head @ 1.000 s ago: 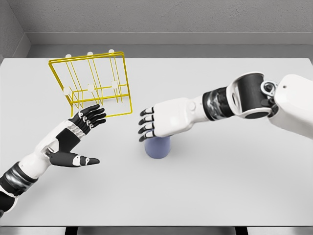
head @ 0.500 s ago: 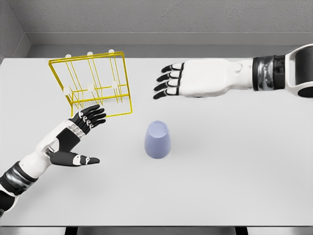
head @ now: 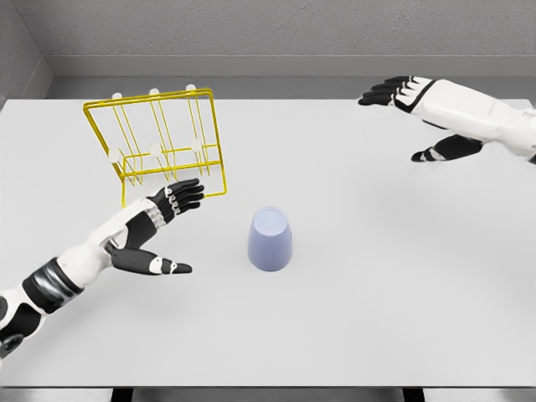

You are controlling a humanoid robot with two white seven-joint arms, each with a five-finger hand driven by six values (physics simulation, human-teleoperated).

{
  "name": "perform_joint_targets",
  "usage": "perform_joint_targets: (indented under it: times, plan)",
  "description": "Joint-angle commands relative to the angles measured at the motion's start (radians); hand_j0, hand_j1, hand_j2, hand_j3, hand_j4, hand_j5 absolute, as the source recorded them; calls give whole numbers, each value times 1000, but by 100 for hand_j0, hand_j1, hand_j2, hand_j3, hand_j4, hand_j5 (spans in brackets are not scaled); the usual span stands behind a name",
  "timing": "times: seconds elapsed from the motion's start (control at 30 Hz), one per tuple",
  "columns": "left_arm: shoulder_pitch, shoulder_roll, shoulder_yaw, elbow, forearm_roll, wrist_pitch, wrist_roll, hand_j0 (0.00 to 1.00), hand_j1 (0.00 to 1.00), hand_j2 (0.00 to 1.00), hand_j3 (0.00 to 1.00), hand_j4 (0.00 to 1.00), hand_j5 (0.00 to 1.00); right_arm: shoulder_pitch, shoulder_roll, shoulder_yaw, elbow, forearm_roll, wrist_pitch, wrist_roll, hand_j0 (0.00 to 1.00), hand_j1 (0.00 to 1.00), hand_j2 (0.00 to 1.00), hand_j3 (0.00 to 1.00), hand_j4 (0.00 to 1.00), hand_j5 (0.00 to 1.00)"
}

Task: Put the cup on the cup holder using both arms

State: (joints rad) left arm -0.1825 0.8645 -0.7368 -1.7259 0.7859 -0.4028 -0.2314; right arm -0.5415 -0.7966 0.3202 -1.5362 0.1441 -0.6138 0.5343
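Note:
A pale blue cup [head: 270,239] stands upside down on the white table [head: 352,318], near the middle. Behind and to its left is the yellow wire cup holder [head: 159,144] with white-tipped pegs. My left hand [head: 167,226] is open just left of the cup, fingers spread toward it and thumb apart, a short gap away. My right hand [head: 410,113] is open far back on the right, well clear of the cup, its fingers pointing left.
A grey wall [head: 268,33] runs along the back of the table. The table's front edge [head: 268,387] lies close to me.
My right hand has pulled away from the cup, going up and to the right toward the back of the table. The left hand has edged a little toward the cup. The cup has not moved.

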Motion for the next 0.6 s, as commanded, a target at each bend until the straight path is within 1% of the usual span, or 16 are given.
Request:
perform_joint_targets:
  times: [0.0, 0.07, 0.13, 0.3, 0.43, 0.57]
  plan:
    - [-2, -22, -18, 11, -10, 22, 0, 100, 100, 100, 100, 100, 100, 2, 11, -67, 36, -9, 3, 1, 100, 100, 100, 100, 100, 100]
    - [-34, -38, -50, 31, -13, 24, 0, 100, 100, 100, 100, 100, 100, 8, 11, -69, 79, -8, 3, 3, 100, 100, 100, 100, 100, 100]
    - [-48, -53, -64, 39, -13, 24, 0, 100, 100, 100, 100, 100, 100, 15, 13, -69, 68, -8, 3, 6, 100, 100, 100, 100, 100, 100]
    - [-91, -73, -102, 77, -13, 24, 0, 100, 100, 100, 100, 100, 100, 37, 2, -69, 74, -8, 3, 9, 100, 100, 100, 100, 100, 100]
    - [-107, -96, -115, 83, -8, 56, 0, 100, 100, 100, 100, 100, 100, 41, 0, -70, 71, -8, 3, 9, 100, 100, 100, 100, 100, 100]
    - [-110, -101, -118, 92, -8, 59, 0, 100, 100, 100, 100, 100, 100, 41, 2, -70, 71, -8, 3, 9, 100, 100, 100, 100, 100, 100]
